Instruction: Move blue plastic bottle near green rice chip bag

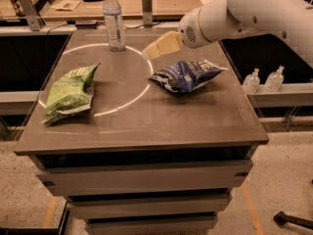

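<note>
The blue plastic bottle stands upright at the far left part of the table, clear with a white cap and a pale label. The green rice chip bag lies flat near the table's left edge, well in front of the bottle. My gripper reaches in from the right on a white arm, above the table to the right of the bottle, about a hand's width away and not touching it.
A dark blue snack bag lies right of centre, just below my gripper. A white circle is marked on the grey table. Two small clear pump bottles stand on a ledge at right. A metal post stands behind the table.
</note>
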Robot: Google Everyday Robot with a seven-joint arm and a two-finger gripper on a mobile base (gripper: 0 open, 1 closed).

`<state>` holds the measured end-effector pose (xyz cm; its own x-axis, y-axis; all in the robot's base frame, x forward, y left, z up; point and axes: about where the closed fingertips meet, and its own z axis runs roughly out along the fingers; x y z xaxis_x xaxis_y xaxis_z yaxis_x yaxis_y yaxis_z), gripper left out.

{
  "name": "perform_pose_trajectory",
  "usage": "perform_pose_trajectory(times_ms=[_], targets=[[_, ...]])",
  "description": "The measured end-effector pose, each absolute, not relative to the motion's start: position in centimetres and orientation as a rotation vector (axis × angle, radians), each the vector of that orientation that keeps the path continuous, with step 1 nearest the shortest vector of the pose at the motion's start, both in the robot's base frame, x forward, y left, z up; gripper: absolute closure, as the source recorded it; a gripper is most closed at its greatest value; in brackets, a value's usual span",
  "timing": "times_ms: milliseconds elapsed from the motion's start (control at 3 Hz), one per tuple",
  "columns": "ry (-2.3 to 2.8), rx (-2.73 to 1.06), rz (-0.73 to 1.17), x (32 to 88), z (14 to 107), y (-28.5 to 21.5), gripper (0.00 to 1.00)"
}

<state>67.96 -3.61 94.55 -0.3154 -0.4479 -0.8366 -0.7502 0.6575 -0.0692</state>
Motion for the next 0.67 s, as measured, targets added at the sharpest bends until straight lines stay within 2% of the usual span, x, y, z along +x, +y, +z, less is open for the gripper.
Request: perform_pose_trajectory(times_ms=[667], targets=[[1.947, -0.857, 0.355, 70.5, 94.9, -1.9, 0.0]])
